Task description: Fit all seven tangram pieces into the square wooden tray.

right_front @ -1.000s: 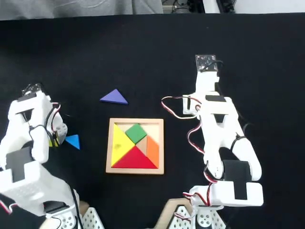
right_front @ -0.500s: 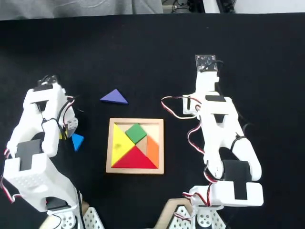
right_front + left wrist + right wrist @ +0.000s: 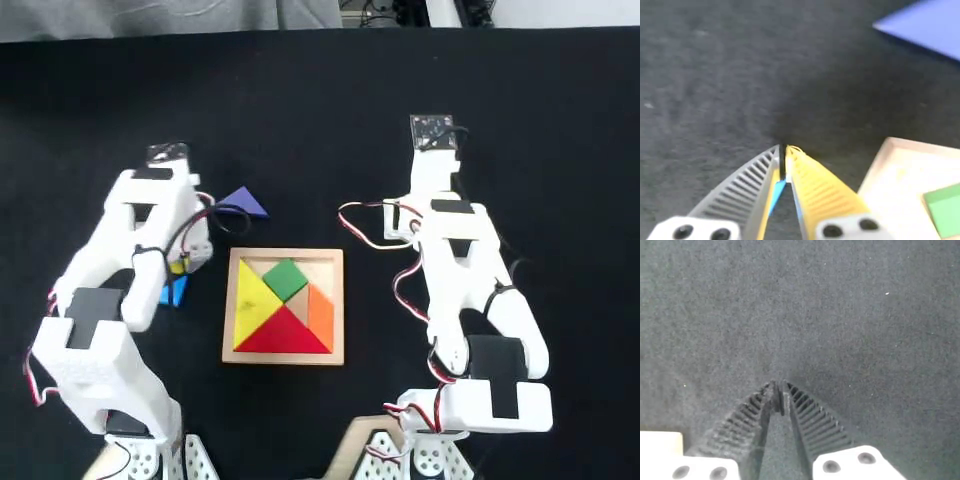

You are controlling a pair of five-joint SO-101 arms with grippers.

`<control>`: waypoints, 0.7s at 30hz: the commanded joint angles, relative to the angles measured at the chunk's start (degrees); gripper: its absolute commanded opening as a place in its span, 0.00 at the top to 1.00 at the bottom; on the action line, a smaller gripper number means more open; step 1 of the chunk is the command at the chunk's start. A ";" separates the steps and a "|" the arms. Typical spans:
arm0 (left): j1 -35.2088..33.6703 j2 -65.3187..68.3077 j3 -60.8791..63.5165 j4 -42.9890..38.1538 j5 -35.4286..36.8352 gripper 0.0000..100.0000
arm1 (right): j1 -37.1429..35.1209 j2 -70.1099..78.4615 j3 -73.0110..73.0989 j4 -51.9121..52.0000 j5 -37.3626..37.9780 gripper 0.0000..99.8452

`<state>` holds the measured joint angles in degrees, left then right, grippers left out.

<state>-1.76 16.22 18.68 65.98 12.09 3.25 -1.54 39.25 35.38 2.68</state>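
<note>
The left gripper [image 3: 782, 150] hangs over black cloth [image 3: 715, 75], its grey and yellow fingers pinched together over a light blue piece [image 3: 777, 189]. Beside the yellow finger lies a corner of the wooden tray [image 3: 895, 170], with a green piece [image 3: 945, 205] inside. A purple triangle [image 3: 930, 25] lies farther off.

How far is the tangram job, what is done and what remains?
Done: the yellow triangle, red triangle, green square and orange piece lie in the tray. In hand: nothing; the left gripper is shut over the light-blue triangle. Left: that piece and the purple triangle on the cloth; bare wood shows along the tray's top. The right gripper is shut, empty.
</note>
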 commanded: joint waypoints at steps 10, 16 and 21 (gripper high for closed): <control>4.79 -11.25 -7.60 21.45 -16.62 0.97 | -0.88 -0.13 -2.33 -0.79 0.53 0.99; 4.53 -34.64 1.80 22.86 -25.14 0.97 | -0.88 -0.13 -2.33 -0.79 0.53 0.99; -1.80 -51.34 15.52 12.31 -38.51 0.97 | -0.88 -0.13 -2.33 -0.79 0.53 0.99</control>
<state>1.23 -21.58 25.45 85.76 -15.69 3.25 -1.54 39.25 35.38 2.68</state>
